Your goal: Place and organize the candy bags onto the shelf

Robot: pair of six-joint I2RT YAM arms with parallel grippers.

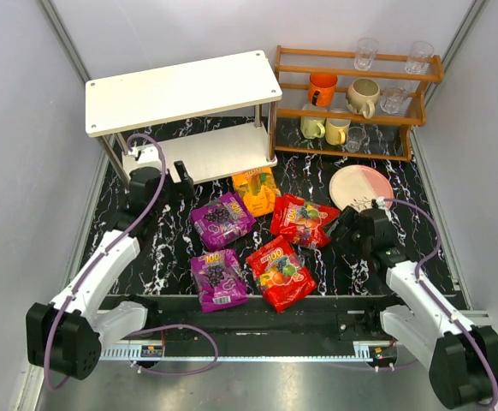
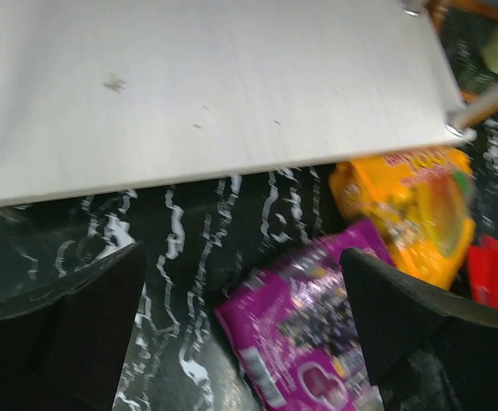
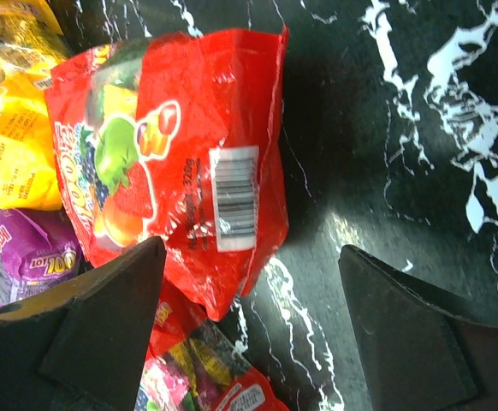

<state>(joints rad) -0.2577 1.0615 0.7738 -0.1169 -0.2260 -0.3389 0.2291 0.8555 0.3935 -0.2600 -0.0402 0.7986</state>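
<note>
Since none of the five candy bags shows on either board of the shelf [image 1: 180, 90], the task looks to be at its start. Just in front of the lower board hangs the left gripper [image 1: 159, 178], its jaws spread wide and holding nothing. It is moving there, probably because the nearer purple bag [image 1: 222, 219] lies just beyond its fingers.

The bags lie flat in a tight cluster on the dark marbled table [image 1: 172, 248]. The second purple bag [image 1: 217, 279] sits nearer the arms, and the orange bag [image 1: 256, 189] lies by the shelf's right leg. The two red ones are to the right, one further back [image 1: 304, 220] and one nearer the arms [image 1: 280, 272].

The right gripper [image 1: 347, 227] hovers low beside the further red bag, jaws wide and gripping nothing. In its wrist view the bag's barcode edge lies between the fingers [image 3: 103, 325], so I judge it is lining up to pinch that edge. Whether it touches, I cannot tell.
</note>
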